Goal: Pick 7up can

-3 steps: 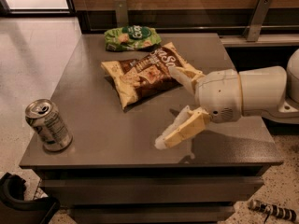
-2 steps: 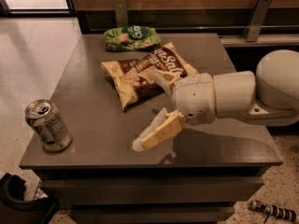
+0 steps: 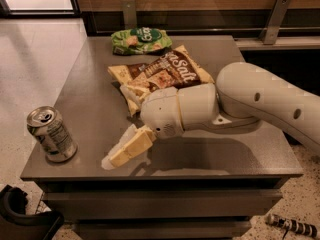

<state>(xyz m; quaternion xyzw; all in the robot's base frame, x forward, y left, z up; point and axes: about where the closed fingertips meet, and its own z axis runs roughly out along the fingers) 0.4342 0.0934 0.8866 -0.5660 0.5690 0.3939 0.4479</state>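
I have the claw (image 3: 125, 151) low over the grey tabletop (image 3: 92, 79), at the end of the white arm (image 3: 260, 99). It points down and sideways, toward the small silver aluminium 7up can (image 3: 51, 134). The claw is fully open, and it holds nothing, as the can stands apart from it.

The can is upright near the tabletop's edge, its long axis vertical, ahead of the claw's tip and a little off its line. Behind the claw lie the brown-and-cream chip bag (image 3: 160, 74) and, farther, the green snack bag (image 3: 141, 40). I judge the next move to be a short reach to the can's side.
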